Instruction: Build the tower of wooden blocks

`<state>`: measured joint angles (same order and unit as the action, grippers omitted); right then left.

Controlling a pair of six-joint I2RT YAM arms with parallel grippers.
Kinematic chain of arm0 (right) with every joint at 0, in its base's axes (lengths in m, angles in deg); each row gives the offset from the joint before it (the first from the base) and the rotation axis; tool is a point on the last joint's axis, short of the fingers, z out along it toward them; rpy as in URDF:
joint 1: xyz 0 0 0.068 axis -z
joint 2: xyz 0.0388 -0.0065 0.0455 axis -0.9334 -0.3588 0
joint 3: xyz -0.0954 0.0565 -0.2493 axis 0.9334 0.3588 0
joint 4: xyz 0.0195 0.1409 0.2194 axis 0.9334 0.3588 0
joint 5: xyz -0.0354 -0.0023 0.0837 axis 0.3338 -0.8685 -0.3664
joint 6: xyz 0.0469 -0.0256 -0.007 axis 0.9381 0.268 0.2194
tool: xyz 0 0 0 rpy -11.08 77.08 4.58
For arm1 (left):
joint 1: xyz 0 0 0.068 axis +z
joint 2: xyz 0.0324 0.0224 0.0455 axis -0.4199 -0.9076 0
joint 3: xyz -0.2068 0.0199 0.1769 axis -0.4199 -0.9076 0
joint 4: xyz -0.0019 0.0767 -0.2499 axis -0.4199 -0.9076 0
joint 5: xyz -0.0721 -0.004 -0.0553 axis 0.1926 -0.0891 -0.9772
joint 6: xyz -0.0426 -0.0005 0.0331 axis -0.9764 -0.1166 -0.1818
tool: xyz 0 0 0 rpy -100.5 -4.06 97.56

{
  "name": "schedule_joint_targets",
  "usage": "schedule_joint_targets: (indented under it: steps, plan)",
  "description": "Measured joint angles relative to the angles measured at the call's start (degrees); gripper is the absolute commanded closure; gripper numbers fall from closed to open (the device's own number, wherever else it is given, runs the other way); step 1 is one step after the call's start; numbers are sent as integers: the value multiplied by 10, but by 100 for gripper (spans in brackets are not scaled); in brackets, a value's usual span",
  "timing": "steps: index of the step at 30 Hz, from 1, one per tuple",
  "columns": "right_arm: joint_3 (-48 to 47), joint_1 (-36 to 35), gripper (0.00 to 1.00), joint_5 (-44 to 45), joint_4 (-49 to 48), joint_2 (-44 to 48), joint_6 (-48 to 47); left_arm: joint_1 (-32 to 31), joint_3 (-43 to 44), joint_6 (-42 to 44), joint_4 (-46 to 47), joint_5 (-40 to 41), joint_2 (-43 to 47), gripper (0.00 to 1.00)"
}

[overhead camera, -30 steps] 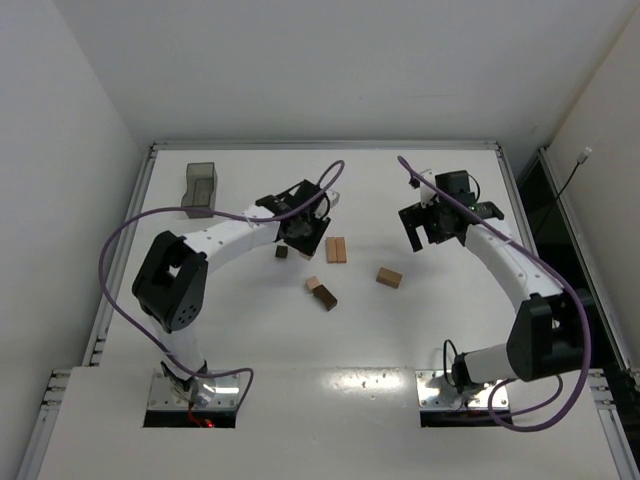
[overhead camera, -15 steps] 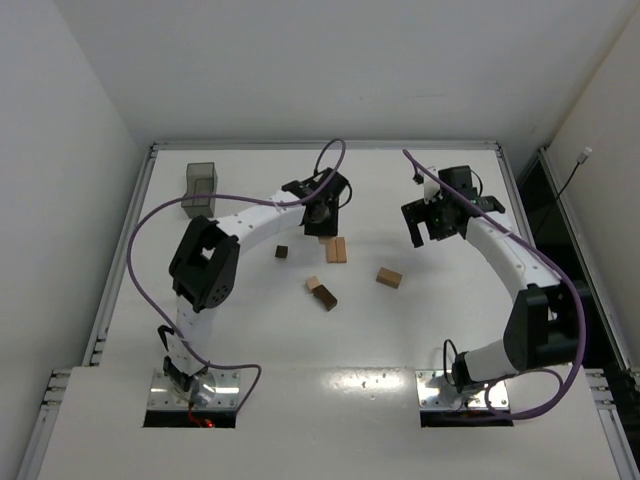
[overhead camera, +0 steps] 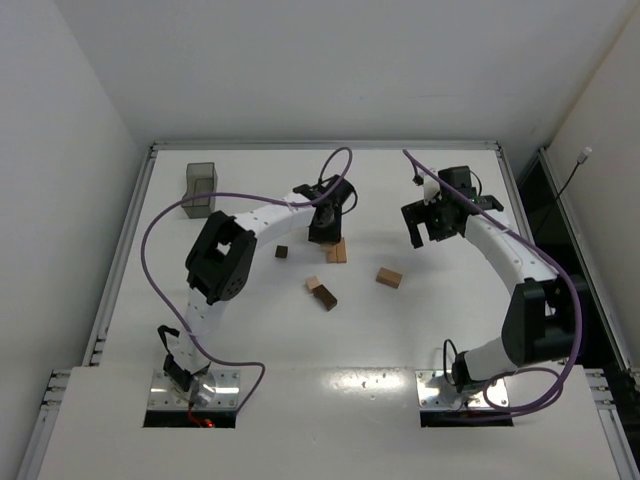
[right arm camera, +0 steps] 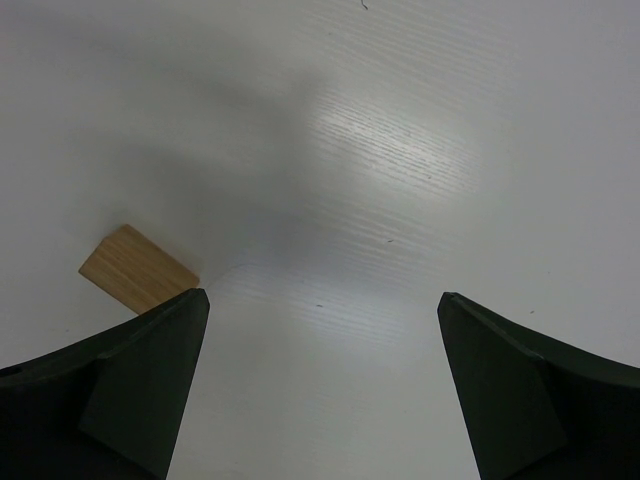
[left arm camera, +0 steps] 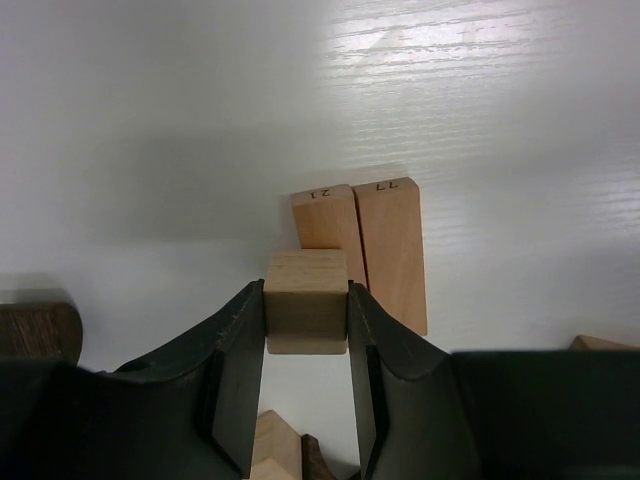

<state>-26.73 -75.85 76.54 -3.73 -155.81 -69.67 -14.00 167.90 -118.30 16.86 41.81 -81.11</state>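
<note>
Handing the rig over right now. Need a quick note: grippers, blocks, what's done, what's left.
Left gripper: shut on a light tan block, held at the far end of the pair of tan blocks that lie flat side by side. Cannot tell whether it touches them.
Right gripper: open, empty, above the table, with the lone tan block nearby.
Loose: small dark block; a pale block with a dark block against it.
Done: only the flat pair; nothing stacked yet.
Left: place the held block, then stack the rest.

Handwritten, seemingly upside down: "21" on tan block (left arm camera: pixel 324 228); "77" on adjoining block (left arm camera: pixel 393 252).
</note>
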Motion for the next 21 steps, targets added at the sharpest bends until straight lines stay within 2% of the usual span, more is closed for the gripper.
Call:
schedule_joint_targets:
  steps: [12, 21]
  plan:
    - [0, 0, 4, -7, 0, 0, 0, -31, 44, 0, -1, -2, -8, 100]
    - [0, 4, 4, -12, 0, 0, 0, -32, 56, 0, -3, 10, -24, 100]
